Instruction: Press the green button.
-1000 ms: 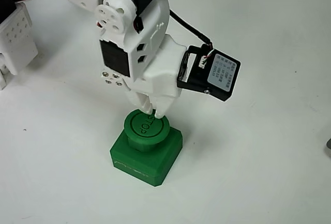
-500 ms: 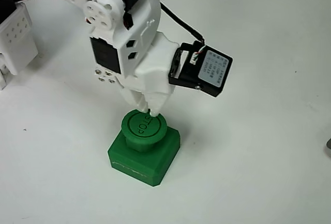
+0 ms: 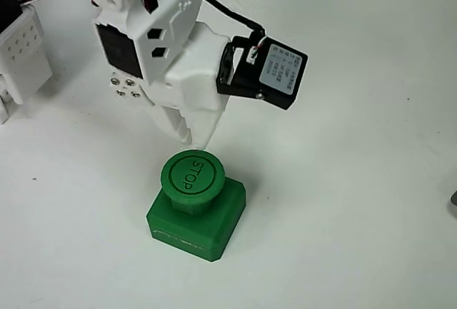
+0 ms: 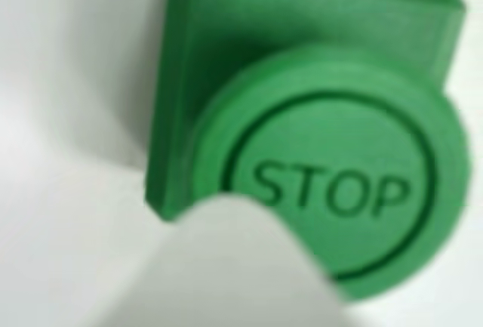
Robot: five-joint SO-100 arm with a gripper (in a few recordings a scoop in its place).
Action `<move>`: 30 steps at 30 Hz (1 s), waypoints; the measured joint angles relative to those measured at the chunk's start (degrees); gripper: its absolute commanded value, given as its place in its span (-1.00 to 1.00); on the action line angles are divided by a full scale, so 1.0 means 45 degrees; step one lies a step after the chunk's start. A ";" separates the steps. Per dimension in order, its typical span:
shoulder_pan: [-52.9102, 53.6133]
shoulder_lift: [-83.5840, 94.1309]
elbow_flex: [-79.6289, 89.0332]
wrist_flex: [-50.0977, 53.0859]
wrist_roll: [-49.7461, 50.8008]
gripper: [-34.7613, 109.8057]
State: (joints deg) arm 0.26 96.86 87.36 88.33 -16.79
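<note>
The green button (image 3: 192,175) sits on the white tabletop (image 3: 357,216), low and a little left of centre in the overhead view. Its round cap carries the word "STOP" inside an engraved ring, and the cap stands on a square green base with chamfered edges. In the wrist view the button (image 4: 332,183) looms large and blurred, the lettering readable, with a pale fingertip (image 4: 241,266) overlapping the cap's lower left edge.

Just above the cap in the overhead view hangs the white gripper (image 3: 198,138), pointing down toward the cap's upper rim; a thin gap seems to separate its tip from the cap. Its jaws are pressed together, with nothing between them. A black camera module (image 3: 268,73) is mounted on the gripper's right side, with a black cable running up from it.
</note>
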 measured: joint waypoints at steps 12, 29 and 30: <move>0.0020 0.4707 0.1660 0.0332 0.0859 -0.52; -0.0039 1.6992 1.1504 -0.2715 0.1602 -0.52; -0.0078 1.7754 1.2012 -0.2891 0.1582 -0.52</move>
State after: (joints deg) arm -0.09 176.75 141.42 75.32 -9.67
